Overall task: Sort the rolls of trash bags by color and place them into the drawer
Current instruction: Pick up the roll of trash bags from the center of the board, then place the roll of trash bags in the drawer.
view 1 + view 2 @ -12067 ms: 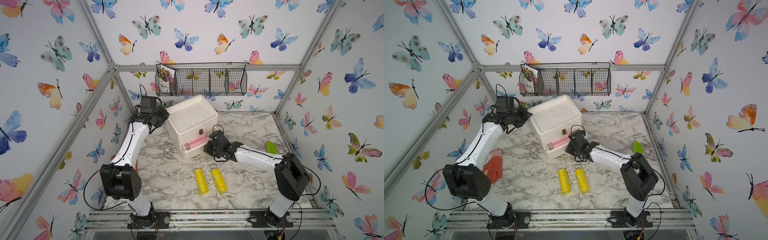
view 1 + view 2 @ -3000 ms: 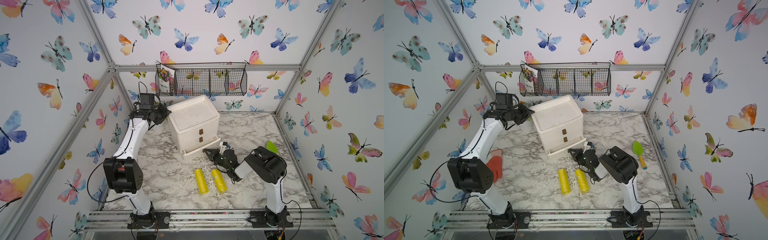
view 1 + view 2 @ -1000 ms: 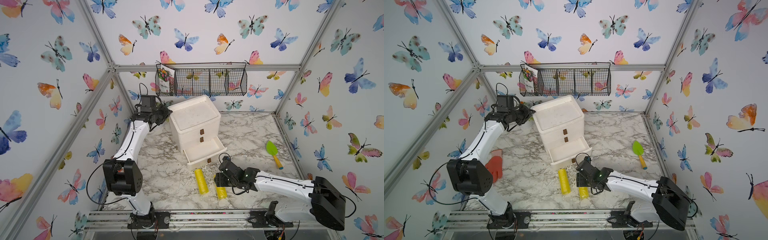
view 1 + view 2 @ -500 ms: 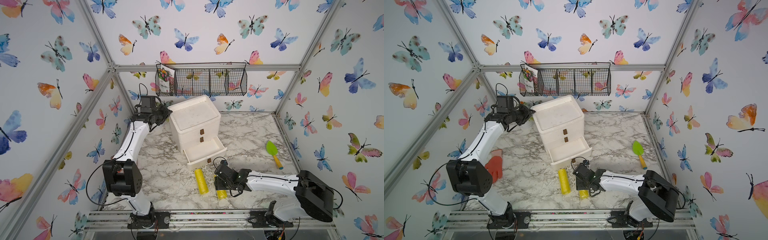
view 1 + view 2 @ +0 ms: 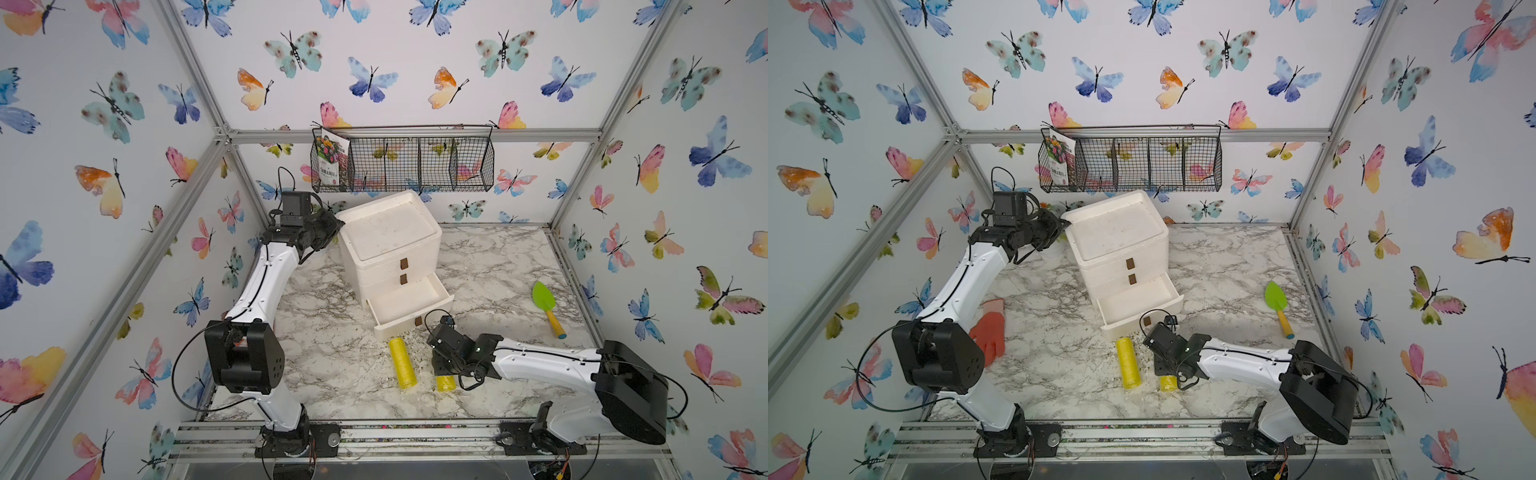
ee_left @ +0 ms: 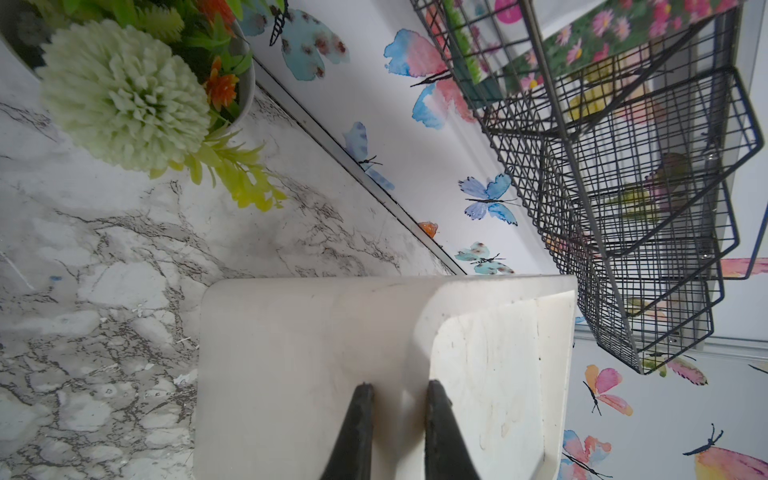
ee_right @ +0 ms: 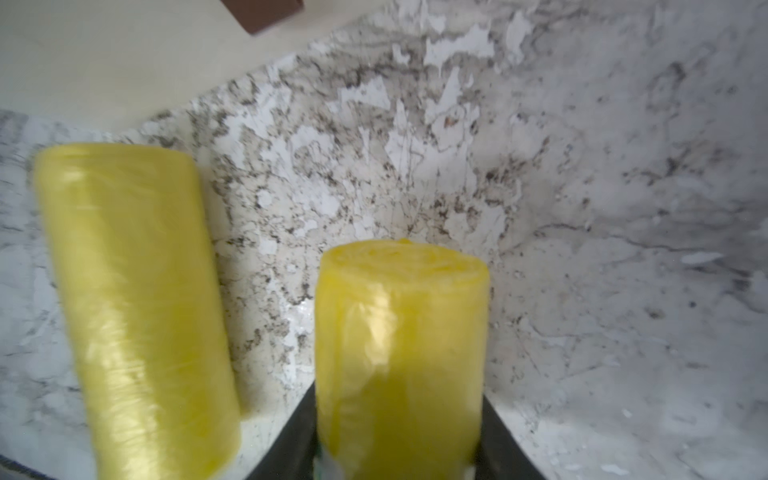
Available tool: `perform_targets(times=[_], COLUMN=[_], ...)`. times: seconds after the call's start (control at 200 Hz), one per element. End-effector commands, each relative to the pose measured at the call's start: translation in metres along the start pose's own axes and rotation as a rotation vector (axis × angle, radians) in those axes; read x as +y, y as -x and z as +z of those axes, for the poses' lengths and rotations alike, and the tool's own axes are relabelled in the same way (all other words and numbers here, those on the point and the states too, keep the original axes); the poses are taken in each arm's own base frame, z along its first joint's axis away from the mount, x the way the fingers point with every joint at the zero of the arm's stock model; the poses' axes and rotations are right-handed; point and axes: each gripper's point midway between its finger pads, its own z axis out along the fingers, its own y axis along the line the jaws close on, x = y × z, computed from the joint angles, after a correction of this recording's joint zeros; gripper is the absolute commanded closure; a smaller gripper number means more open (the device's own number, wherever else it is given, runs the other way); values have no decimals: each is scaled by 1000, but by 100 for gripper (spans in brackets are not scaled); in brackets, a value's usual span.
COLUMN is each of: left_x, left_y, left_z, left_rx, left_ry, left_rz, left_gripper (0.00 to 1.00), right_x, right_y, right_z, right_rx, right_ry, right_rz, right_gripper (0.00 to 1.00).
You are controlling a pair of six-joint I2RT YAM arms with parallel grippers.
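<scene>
Fingers of the left gripper (image 6: 397, 395) pinch narrowly on the top rim of the white drawer unit (image 5: 390, 232), as before. Its bottom drawer (image 5: 407, 299), barely ajar three seconds ago, now stands pulled out. Just in front of it the loose yellow roll (image 5: 402, 363) lies on the marble table (image 5: 490, 266). Beside it, apart, the second yellow roll (image 7: 399, 332) sits between the fingers of the right gripper (image 7: 398, 395), wider a second ago, now pressing both its sides. Count: one orange glove (image 5: 990, 330), one drawer unit with three drawers, two yellow rolls outside the drawer, one green trowel (image 5: 546, 305).
</scene>
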Motion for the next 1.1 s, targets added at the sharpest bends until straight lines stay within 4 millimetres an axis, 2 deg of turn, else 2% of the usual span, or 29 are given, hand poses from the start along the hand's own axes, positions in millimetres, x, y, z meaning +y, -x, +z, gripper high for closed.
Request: perform_targets(times=[0.0,0.09,0.235,0.365,0.451,0.561,0.696,0.871,1.096], left_x=[17,16,14,13,12,13,13,14,13], left_y=[-52,-52,-51,-50,-50,-49,-47,-46,-46], left_z=[18,17,17,15,15,13,12,13,13], left_rx=[194,193,192,192,192,183,179,182,189], left_ry=[42,40,35,31,31,35,36,35,25], left_rz=[-68,-65,-63,-63,-61,-57,-48,-48,-41], left_gripper=[95,95,95,95,95,95,95,95,95], right_x=[18,33,54,58,55,48,45,48,46], right_y=[28,46,90,133,157,180,198,204,208], right_z=[-26,-41,-66,-84,-86,-79,-62,-31,-14], right_rx=[-92,-149,-253,-326,-350,-355,-347,-301,-301], right_ry=[54,110,173,264,362,434,473,507,495], right_rz=[21,43,94,250,373,499,610,721,782], right_gripper=[59,59,59,59,59,60,60,60,60])
